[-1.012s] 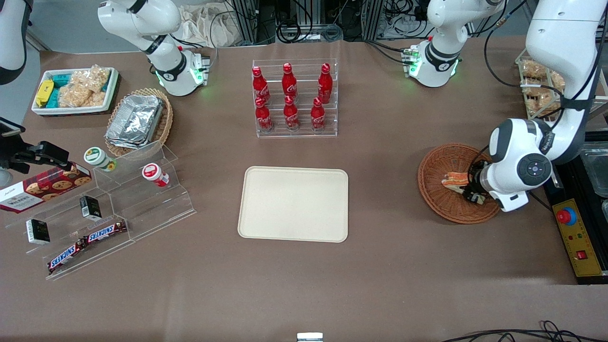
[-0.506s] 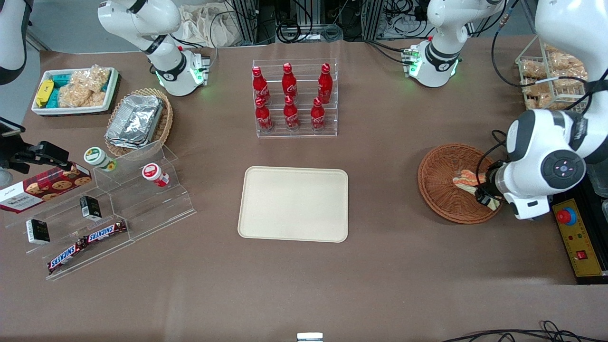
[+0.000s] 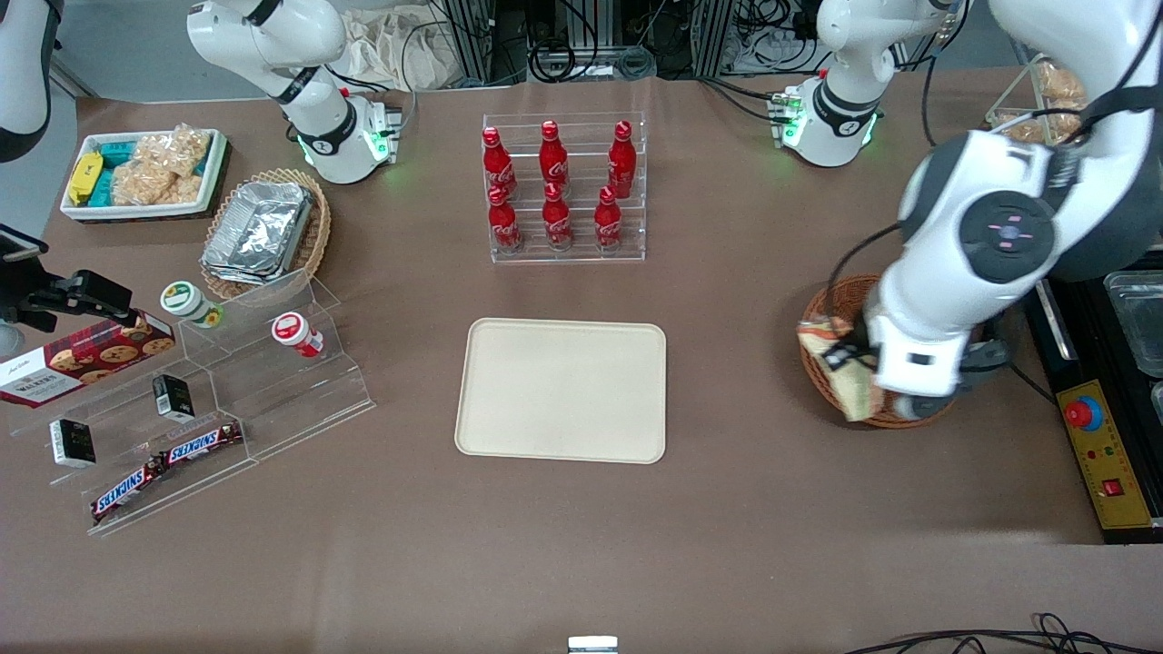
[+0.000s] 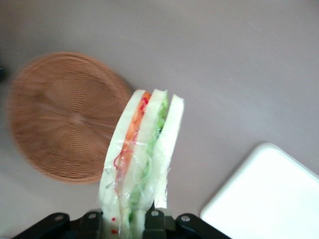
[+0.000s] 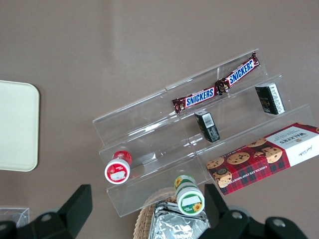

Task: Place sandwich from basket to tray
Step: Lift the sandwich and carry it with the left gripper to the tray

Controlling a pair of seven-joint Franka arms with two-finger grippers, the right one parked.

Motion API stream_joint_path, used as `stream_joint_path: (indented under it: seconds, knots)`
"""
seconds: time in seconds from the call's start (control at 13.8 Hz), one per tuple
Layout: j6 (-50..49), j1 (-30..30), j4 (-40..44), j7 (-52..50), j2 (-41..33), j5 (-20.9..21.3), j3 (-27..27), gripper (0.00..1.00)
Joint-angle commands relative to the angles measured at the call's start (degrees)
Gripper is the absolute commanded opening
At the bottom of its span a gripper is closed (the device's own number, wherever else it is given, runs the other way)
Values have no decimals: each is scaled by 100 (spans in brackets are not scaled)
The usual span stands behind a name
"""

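Front view: a brown counter [image 3: 727,509] runs wide, with cables and frame rails at the edge farthest from the camera. An acrylic rack of red cola bottles [image 3: 556,186] stands farther from the camera than the cream tray [image 3: 561,391], which lies flat mid-counter. Toward the parked arm's end sit a stepped acrylic shelf [image 3: 209,400] with Snickers bars [image 3: 168,459] and a tan basket of foil containers [image 3: 263,232]. Toward the working arm's end, the white arm covers much of the reddish-brown wicker basket [image 3: 822,313]. The gripper [image 3: 849,363] hangs above the basket's rim, its jaws clamped on the sandwich [image 3: 840,368], lifted clear.

Left wrist view: the sandwich [image 4: 142,154] stands on edge between the jaws of the gripper [image 4: 132,219], above bare counter between the basket [image 4: 65,129] and a tray [image 4: 269,194] corner.

Right wrist view: the stepped shelf [image 5: 199,144], Snickers bars [image 5: 217,84] and a cookie box [image 5: 264,157].
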Motion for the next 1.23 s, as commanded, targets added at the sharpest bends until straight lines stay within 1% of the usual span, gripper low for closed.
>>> stream_joint_path:
  seconds: [0.0,0.14,0.29,0.43,0.51,0.58,0.87,1.01,1.08,1.16]
  knots:
    - [505,-992,651,458,1024,245,-24,0]
    - [963,-1460,985,556,1744,867,-15,0]
    - [1219,-1785,1197,591,2438,1368,-6,0]
    - [1333,-2040,1198,671,2879,1904,-6,0]
    - [1343,-2077,1180,662,2986,2081,-6,0]
    - [1343,-2120,1180,645,3082,2161,-6,0]
    - [1597,-2147,1163,601,3285,2153,2,0]
    - [1606,-2138,1163,338,3320,2162,2,0]
    - [1606,-2147,1171,232,3321,2162,3,16]
    - [1606,-2147,1171,83,3312,2153,-6,47]
